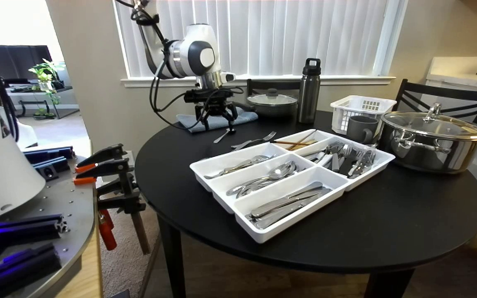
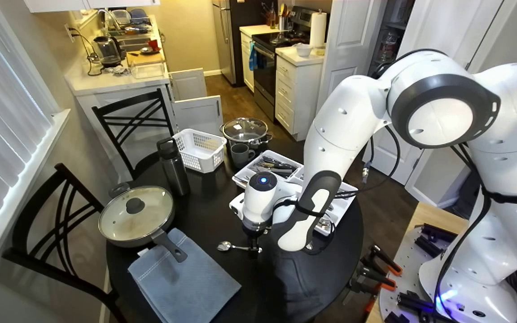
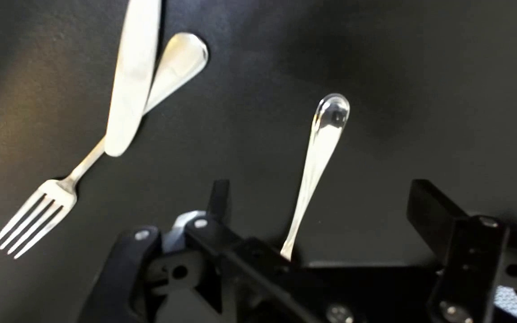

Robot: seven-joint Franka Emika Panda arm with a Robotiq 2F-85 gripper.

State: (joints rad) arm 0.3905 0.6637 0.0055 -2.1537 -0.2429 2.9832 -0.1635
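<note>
Wrist view is showing the gripper (image 3: 321,195) hanging over the dark surface (image 3: 402,67), its jaws standing wide apart and grasping nothing. Between them a spoon (image 3: 313,166) is lying, its visible part clear of both jaws, its handle end pointing between twelve and one o'clock, its bowl hiding behind the gripper.

At nine o'clock from the gripper a fork (image 3: 64,190) is resting with its tines pointing toward half past seven, and at ten o'clock a knife (image 3: 133,80) is crossing over the fork's handle.

In an exterior view, reading the clock from the gripper, the spoon's bowl (image 2: 224,246) is showing at nine. A blue-gray cloth (image 2: 195,280) is lying at eight, a lidded pan (image 2: 151,220) is standing between nine and ten with its handle reaching over the cloth, a metal bottle (image 2: 176,172) is standing upright between ten and eleven, a white basket (image 2: 191,161) is sitting at eleven, and a gray mug (image 2: 240,155) is standing at twelve with a lidded pot (image 2: 240,133) just beyond it. In an exterior view a white tray (image 1: 296,215) is spreading out at four o'clock, holding cutlery (image 1: 287,169) in its compartments.
</note>
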